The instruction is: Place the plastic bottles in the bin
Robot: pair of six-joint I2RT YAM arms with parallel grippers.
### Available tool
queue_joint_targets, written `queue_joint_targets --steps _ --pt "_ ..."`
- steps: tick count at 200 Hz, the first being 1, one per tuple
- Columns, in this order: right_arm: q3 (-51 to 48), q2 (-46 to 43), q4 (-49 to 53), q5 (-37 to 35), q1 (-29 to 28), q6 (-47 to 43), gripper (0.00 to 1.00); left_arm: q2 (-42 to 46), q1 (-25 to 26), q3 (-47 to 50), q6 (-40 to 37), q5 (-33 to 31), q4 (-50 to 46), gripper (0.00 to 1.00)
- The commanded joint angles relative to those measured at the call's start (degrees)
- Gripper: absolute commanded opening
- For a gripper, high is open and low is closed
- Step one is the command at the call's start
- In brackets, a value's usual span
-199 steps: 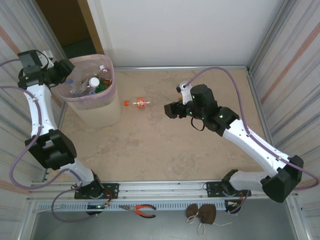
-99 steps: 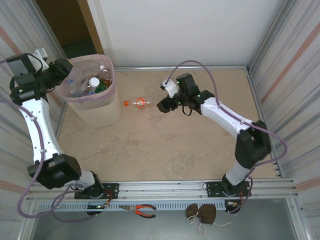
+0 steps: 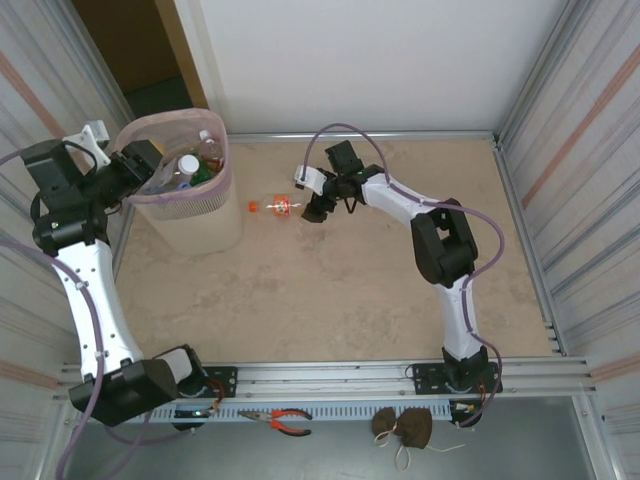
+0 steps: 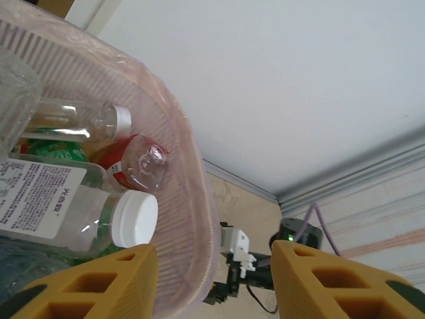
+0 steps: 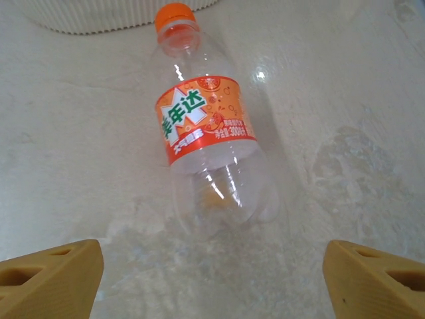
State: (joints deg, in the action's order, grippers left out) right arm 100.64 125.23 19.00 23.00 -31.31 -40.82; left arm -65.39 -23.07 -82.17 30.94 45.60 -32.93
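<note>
Right gripper [image 5: 212, 274] spreads wide to straddle the lying orange bottle [image 5: 206, 133], while left gripper [image 4: 212, 282] hangs empty, fingers apart, over the bin [image 4: 194, 174].

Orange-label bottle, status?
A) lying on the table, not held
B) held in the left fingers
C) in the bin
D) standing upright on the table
A: the bottle lies on its side on the table, cap toward the bin, ahead of the open right fingers, which do not touch it.
</note>
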Motion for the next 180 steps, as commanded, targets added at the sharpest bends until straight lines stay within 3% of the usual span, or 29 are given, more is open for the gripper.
queue_joint_targets --steps 1,32,77,123,180 --pt "4.3 4.6 -0.6 1.8 -0.5 -5.3 0.88 1.8 0.4 1.1 1.7 2.6 2.9 0.49" --pt "10.7 10.1 0.0 1.2 -1.3 -7.2 0.93 2.3 0.6 1.1 2.2 3.0 2.9 0.49" --pt "20.8 18.1 4.0 2.2 -1.5 -8.8 0.91 1.6 0.6 -1.1 2.5 2.9 2.2 0.49" --pt "22.4 21.0 6.8 3.1 -2.0 -10.4 0.83 0.9 0.9 -2.5 2.3 2.7 1.5 0.49" --pt "18.3 18.1 5.0 3.9 -1.6 -8.6 0.65 0.6 3.1 -2.5 1.0 0.7 -0.2 0.49"
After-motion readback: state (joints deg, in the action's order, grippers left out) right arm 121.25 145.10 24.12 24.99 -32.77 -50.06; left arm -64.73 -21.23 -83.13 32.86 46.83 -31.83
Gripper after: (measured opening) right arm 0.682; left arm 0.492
